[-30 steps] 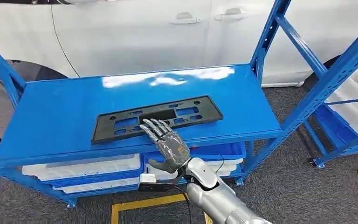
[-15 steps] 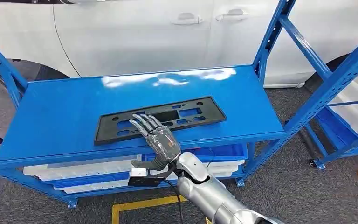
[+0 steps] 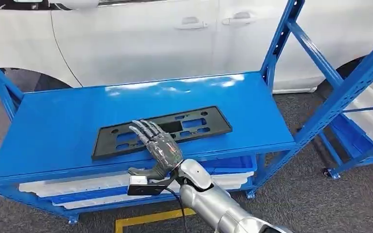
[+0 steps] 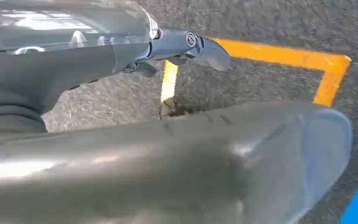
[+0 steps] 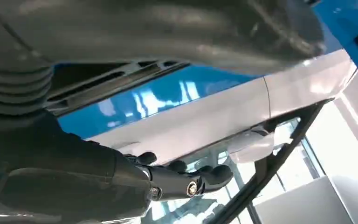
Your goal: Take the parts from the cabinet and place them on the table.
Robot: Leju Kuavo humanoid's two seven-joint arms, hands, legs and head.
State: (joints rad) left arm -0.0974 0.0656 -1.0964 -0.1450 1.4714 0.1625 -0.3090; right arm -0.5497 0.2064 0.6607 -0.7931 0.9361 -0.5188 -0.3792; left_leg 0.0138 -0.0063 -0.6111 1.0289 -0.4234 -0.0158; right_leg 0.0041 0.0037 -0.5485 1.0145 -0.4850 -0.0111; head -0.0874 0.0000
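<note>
I have the right hand [image 3: 161,145] out over the front of the blue shelf [image 3: 58,126], its fingers [image 3: 143,130] spread flat and holding nothing. They reach over the near long edge of the black plate frame [image 3: 162,130], a little left of its middle; I cannot tell from the head view whether they touch it or hover just above. The frame lies flat on the shelf, long side toward me, slightly skewed, with cut-out windows and small holes through it.

My read is that it is thin moulded plastic: light, fairly stiff, though likely to flex along its length if lifted by one end. It sits flush on glossy paint, so getting under it will be awkward. I would drag it toward the front lip until the edge overhangs, then pinch that near edge close to the middle, or hook fingers through a central window.

The left hand [image 4: 186,46] hangs by the floor, fingers loosely apart and holding nothing, as far as I can judge.
</note>
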